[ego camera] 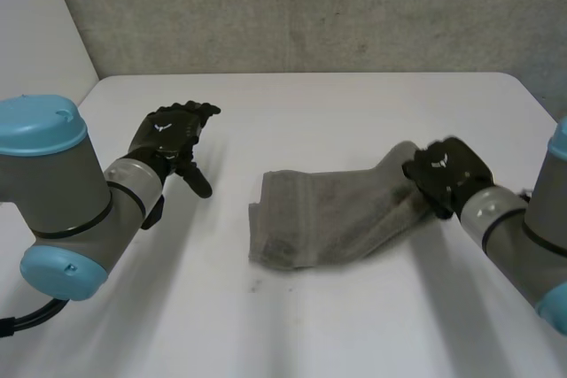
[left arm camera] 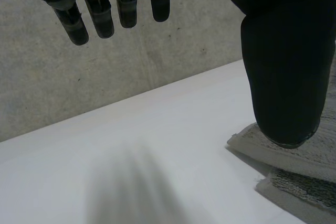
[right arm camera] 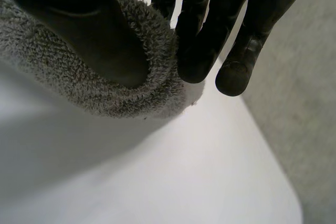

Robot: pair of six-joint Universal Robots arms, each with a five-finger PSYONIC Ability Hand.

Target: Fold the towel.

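A grey towel (ego camera: 328,217), partly folded, lies on the white table (ego camera: 292,121) right of the middle. My right hand (ego camera: 443,174) is at its far right corner, thumb and fingers pinched shut on the towel's edge. The right wrist view has the fuzzy towel (right arm camera: 131,95) curling over the thumb with the fingers (right arm camera: 197,59) against it. Well left of the cloth, my left hand (ego camera: 173,135) hovers open above the table, fingers straight. In the left wrist view the fingers (left arm camera: 100,17) hang relaxed, and the towel (left arm camera: 294,158) lies beyond the thumb.
A grey wall (ego camera: 292,11) runs behind the table's far edge. Bare table surface stretches between my left hand and the towel, and in front of the towel towards me.
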